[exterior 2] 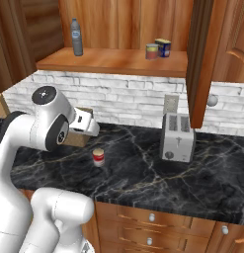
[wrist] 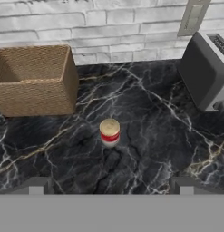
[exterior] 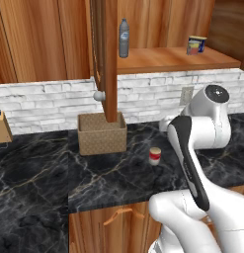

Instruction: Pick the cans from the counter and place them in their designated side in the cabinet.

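Observation:
A small red can (wrist: 109, 132) with a white band and pale lid stands upright on the black marble counter (wrist: 145, 149), between a basket and a toaster. It also appears as the can (exterior: 154, 155) and the can (exterior 2: 98, 156) in the base views. My gripper (wrist: 110, 186) hovers above and in front of it, open, with nothing between the fingertips (wrist: 36, 186). A second, shorter orange-red can (exterior 2: 152, 51) stands on the cabinet shelf (exterior 2: 113, 62) beside a blue tin (exterior 2: 164, 48). The cabinet door (exterior 2: 200, 64) hangs open.
A woven tan basket (wrist: 34, 81) sits left of the can, against the white brick wall. A grey toaster (exterior 2: 178, 137) stands to the right under a wall outlet (wrist: 192, 18). A clear bottle (exterior 2: 76, 37) stands on the shelf's left part. The open door (exterior: 111, 59) hangs over the basket.

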Controlling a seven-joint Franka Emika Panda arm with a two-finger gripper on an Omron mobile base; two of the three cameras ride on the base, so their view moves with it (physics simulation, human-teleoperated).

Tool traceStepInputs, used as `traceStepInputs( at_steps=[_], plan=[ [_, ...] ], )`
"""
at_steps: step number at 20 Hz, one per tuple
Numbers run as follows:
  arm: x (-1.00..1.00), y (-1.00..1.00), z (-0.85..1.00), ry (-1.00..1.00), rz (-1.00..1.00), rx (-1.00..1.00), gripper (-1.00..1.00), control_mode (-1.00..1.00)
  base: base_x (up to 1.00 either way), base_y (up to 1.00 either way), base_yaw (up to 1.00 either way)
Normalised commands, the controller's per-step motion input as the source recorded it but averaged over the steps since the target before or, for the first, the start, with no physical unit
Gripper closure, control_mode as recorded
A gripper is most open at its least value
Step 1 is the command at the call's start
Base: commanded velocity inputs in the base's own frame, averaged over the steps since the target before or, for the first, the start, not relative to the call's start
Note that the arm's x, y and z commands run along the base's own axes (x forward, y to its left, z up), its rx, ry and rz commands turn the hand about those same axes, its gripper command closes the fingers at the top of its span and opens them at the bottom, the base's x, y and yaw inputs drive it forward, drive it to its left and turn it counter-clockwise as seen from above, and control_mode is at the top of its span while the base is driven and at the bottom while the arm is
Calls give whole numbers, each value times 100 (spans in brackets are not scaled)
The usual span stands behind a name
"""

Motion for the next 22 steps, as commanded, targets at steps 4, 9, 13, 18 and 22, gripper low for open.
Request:
traceStepInputs(
  at_steps=[4,9,13,18,22],
  plan=[
    [8,5,-21,0,-4,0,-100,-100,0,0,0],
    [6,5,-23,0,-2,0,-100,-100,0,0,0],
    [10,8,-22,0,-1,0,-100,-100,0,0,0],
    [13,4,-22,1,0,0,-100,-100,0,0,0],
    [14,0,-25,2,0,0,-100,-100,0,0,0]
  ],
)
